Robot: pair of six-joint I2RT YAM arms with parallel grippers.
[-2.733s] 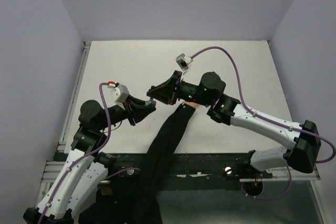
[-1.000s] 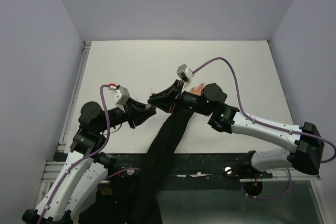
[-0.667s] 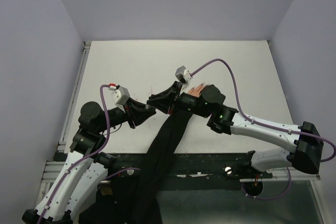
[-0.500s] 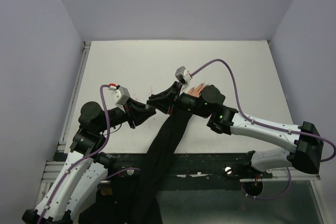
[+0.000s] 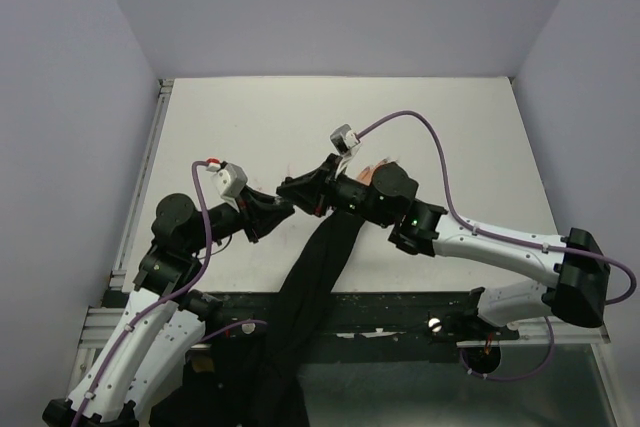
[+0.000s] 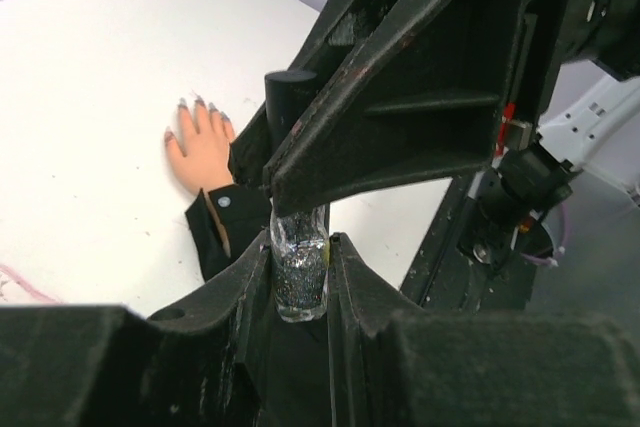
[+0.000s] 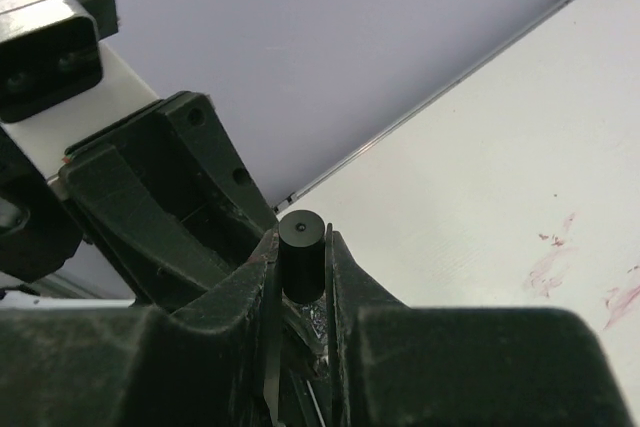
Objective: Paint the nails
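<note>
Above the middle of the white table (image 5: pixel 250 117), the two grippers meet tip to tip. The left gripper (image 6: pixel 300 265) is clenched on a small glass nail-polish bottle (image 6: pixel 300 285) filled with dark, glittery polish, one finger pressed to each side of the glass. The right gripper (image 7: pixel 300 269) comes in from the opposite side and pinches the bottle's black cap (image 7: pixel 302 245) between its two fingers.

The nails (image 6: pixel 198 101) are greyish tips on a pale peach fake hand (image 6: pixel 200 147) that lies flat on the table, palm down. In the left wrist view they sit beyond the clamped bottle and off to its left, well apart from all four fingers and touching none. From overhead, only a sliver of the hand shows, just behind the right arm's wrist. Its black sleeve (image 5: pixel 318 267) runs from the cuff back over the table's near edge.

There are two grippers, one bottle, one cap, one fake hand and one sleeve. Four nails and a thumb tip can be made out, though they are too small to count with certainty. A few pink smears (image 7: pixel 548 257) mark the tabletop.
</note>
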